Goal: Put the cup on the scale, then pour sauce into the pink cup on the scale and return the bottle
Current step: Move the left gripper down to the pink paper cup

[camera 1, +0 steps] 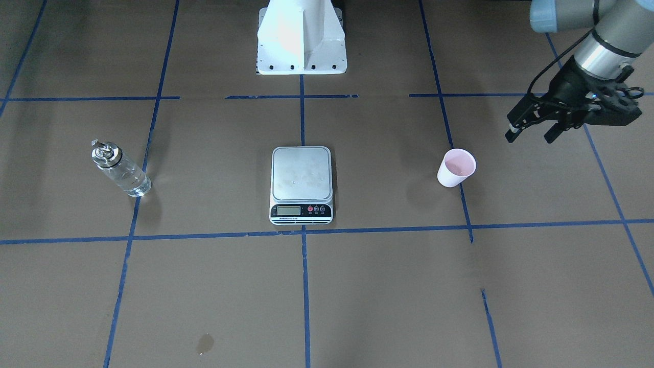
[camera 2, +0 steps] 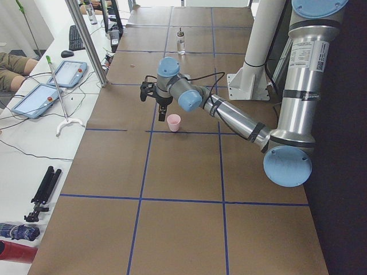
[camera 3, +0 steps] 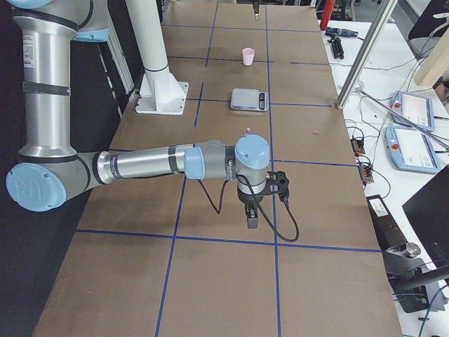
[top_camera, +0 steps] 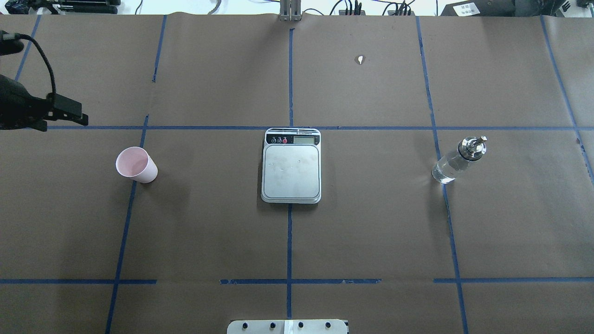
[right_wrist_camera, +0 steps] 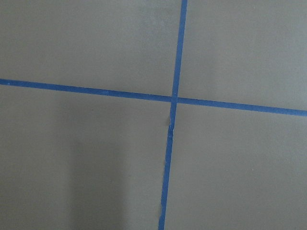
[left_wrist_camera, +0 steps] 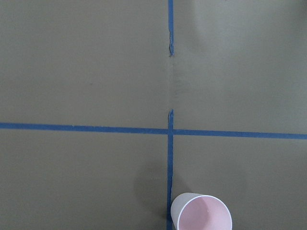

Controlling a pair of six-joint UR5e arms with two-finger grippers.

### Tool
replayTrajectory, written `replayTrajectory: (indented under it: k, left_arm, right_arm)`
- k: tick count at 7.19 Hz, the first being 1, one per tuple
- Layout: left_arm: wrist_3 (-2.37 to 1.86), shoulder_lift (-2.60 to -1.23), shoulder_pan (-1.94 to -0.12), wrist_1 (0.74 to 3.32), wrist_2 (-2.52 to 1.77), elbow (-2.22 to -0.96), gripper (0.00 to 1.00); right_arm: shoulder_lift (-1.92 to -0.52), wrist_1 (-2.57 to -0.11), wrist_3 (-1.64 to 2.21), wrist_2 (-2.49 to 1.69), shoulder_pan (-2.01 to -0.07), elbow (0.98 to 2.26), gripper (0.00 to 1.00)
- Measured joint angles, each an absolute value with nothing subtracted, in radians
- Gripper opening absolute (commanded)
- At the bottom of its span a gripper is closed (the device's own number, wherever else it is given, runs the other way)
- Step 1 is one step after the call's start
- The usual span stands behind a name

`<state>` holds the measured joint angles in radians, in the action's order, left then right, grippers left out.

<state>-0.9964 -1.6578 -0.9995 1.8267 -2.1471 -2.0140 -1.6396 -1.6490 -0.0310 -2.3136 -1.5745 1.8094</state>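
Cup [camera 1: 456, 168] upright on the table [camera 1: 388, 296], left gripper [camera 1: 531, 134] hanging near it, empty, its fingers spread apart.

Thin paper, so I judge the cup very light and easy to crush or tip: best taken across the wall just below the rim with a gentle squeeze and kept upright. Farther along, well apart from the cup, the scale [camera 1: 301, 176] lies with its steel platform bare. Beyond that, well apart again, the bottle [camera 1: 121, 171] stands with clear sauce [camera 1: 132, 181] inside. It is glass, likely heavier, slick and breakable, so the body under the metal collar looks the place to grip. Farthest off, the right gripper [camera 3: 252, 221] hangs over the table; whether it is spread or closed I cannot tell.
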Motion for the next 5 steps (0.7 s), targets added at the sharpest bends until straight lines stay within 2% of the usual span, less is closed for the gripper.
replayTrajectory:
  k: [5]
  left_arm:
    - [-1.065, -1.670, -0.859, 1.920, -2.031, -1.901, 1.00]
  right_arm:
    - [-1.637, -1.649, -0.029, -2.319, -1.574, 1.810, 1.00]
